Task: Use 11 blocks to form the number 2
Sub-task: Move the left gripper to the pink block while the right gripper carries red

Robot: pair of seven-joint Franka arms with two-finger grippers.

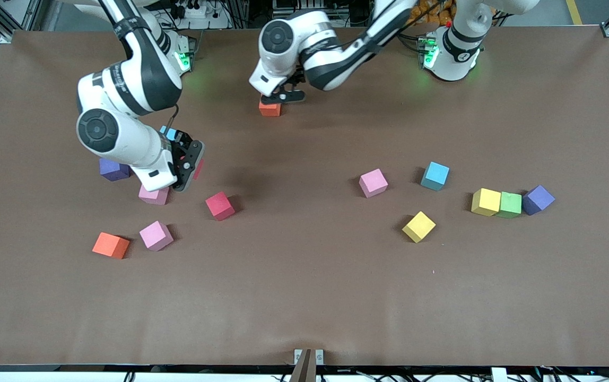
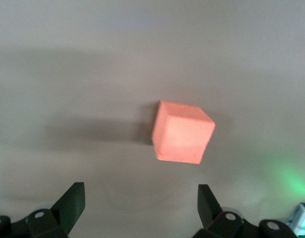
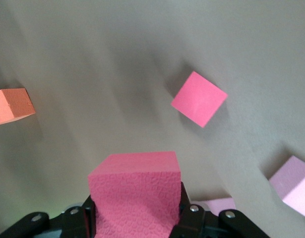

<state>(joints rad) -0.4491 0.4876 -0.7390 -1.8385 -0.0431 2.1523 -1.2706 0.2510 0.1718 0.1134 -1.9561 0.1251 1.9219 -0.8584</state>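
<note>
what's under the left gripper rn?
An orange cube on the table, directly below the open left gripper. Fingers are apart and clear of it; nothing else shows there.

Orange cube (image 2: 183, 132), textured pink-red cube (image 3: 136, 191), brown table (image 1: 304, 297)

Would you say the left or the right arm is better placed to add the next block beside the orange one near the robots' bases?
The right, probably. The right gripper is already shut on a red block, held over the pink block. The left gripper is open and empty above the orange block, so it would need to fetch one first.
</note>
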